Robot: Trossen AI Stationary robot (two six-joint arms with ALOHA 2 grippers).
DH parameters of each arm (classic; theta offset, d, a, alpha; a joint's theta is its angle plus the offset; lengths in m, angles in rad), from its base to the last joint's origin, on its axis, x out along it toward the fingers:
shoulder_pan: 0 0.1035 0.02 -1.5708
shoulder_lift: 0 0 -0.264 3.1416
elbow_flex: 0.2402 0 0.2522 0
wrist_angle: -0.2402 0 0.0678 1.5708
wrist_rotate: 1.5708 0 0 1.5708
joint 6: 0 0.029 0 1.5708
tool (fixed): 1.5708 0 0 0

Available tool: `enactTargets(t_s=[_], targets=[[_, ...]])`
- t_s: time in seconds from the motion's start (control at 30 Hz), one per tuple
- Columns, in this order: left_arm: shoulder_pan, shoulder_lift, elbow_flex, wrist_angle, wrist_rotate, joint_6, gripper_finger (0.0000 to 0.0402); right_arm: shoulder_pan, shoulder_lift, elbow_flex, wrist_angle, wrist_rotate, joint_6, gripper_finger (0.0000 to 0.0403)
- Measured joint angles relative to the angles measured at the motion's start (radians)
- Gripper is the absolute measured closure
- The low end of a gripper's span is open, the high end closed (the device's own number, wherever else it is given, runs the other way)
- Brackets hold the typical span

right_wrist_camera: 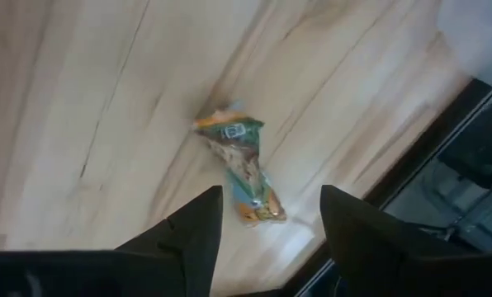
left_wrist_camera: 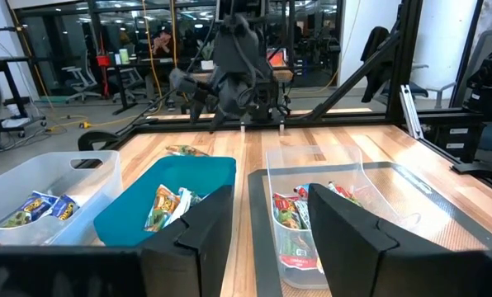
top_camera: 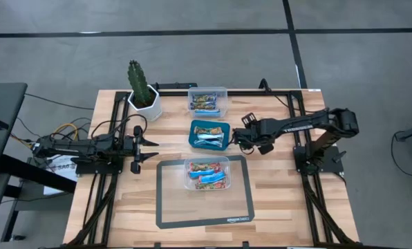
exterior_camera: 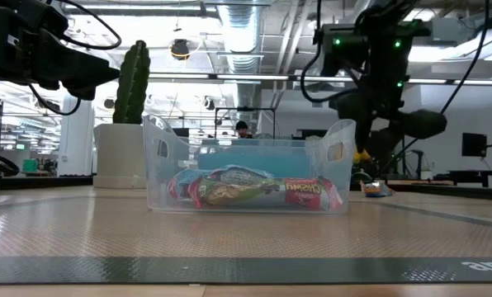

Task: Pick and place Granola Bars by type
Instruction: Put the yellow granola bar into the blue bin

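Just beneath right end effector (right_wrist_camera: 271, 216): granola bar (right_wrist_camera: 242, 171).

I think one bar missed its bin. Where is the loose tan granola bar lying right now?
The tan wrapped granola bar lies on the bare wooden table, directly below the right claw, whose fingers are open; in the high view that claw sits just right of the teal bin.

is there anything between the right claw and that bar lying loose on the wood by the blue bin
Nothing visible. The right claw hangs open directly over the loose bar, which lies alone on the bare table. The blue bin sits off to the side, not between them.
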Motion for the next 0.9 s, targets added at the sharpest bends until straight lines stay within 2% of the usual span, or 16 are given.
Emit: enactTargets(t_s=[0.33,0.9], targets=[[0.0,0.0,0.0,0.0,0.0,0.0,0.0248,-0.067,0.105,0.001,0.019,-0.031,-0.027,0.0181],[0.0,0.0,0.0,0.0,-0.001,0.0,0.0248,-0.165,0.214,0.001,0.033,-0.056,-0.123,0.0196]])
